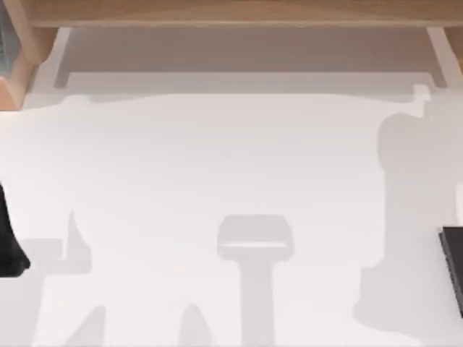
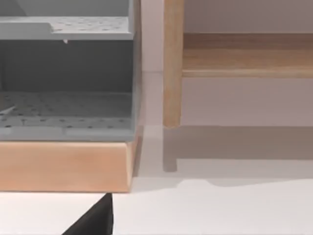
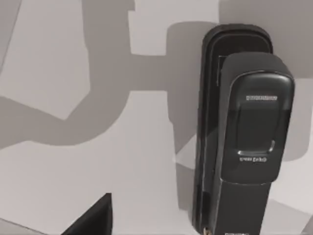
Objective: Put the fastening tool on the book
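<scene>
The white worktop (image 1: 217, 166) is wide and mostly bare, with a wooden shelf (image 1: 239, 14) along its far edge and a grey perforated organiser (image 2: 66, 73) on a wooden base at its far left corner. The fastening tool is a black stapler (image 3: 242, 137). It lies flat on the worktop, out of sight in the top view (image 1: 453, 271), directly below the right wrist camera. The right claw (image 3: 93, 218) shows as no more than a dark wedge, so I cannot tell whether it is released or clenched, and it holds nothing that I can make out. The left claw (image 2: 93, 218) is just as unreadable; it is parked at the left side, facing the organiser. The biggest risk, as I judge it, is the stapler's position: with only the right wrist camera showing it, a descent slightly off centre could nudge it out of place. Next comes its shape (a long body with a smooth, rounded, hinged top), which could slip or pivot if it is pinched across the cap rather than across the flat sides. Where the book lies I cannot tell, so a carry begun without locating it may end in a blind placement.
</scene>
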`<state>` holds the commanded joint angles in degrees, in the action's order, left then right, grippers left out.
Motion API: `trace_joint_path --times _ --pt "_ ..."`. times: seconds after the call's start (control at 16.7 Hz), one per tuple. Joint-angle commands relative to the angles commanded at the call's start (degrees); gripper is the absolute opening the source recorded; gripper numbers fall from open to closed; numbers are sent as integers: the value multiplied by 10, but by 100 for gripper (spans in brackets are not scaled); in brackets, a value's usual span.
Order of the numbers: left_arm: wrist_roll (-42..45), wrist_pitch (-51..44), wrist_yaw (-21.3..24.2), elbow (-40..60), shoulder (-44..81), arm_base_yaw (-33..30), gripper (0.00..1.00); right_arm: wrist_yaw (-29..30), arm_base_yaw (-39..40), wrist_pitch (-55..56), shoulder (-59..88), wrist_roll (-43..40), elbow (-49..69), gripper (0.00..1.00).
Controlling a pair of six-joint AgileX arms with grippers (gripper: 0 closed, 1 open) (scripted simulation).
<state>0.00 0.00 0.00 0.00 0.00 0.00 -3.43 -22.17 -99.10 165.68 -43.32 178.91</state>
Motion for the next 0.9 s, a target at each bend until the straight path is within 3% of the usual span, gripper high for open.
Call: trace_joint_path --times 0.48,0.9 --pt "0 0 0 0 0 0 100 2 3 -15 94 6 113 100" --pt "0 0 0 0 0 0 100 3 4 -11 112 8 123 100"
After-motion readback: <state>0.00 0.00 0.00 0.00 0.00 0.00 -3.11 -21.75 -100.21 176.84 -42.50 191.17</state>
